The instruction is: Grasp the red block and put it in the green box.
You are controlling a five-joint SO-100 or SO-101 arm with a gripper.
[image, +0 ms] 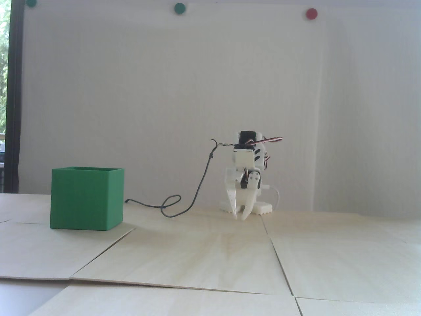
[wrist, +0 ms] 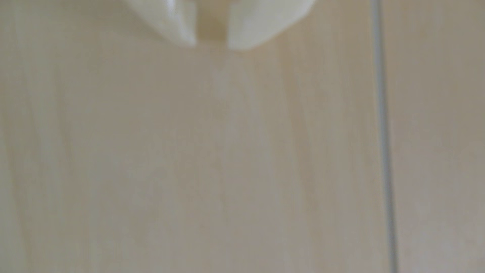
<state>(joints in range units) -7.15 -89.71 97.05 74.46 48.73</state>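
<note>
The green box (image: pixel 86 199) stands on the wooden table at the left of the fixed view, its open top facing up; its inside is hidden from here. The red block is out of view in both views. My white arm sits folded low at the back centre, with the gripper (image: pixel 239 217) pointing down and its tips just above the table. In the blurred wrist view the gripper (wrist: pixel 212 46) enters from the top edge. Its jaws stand almost together, leaving only a narrow slit with bare wood behind it and nothing held.
A dark cable (image: pixel 197 191) loops over the table between the box and the arm. Two green magnets (image: pixel 179 8) and a red magnet (image: pixel 311 13) hang on the white wall. Table panels meet at seams (wrist: pixel 383 131), and one panel edge (image: pixel 98 253) lifts slightly.
</note>
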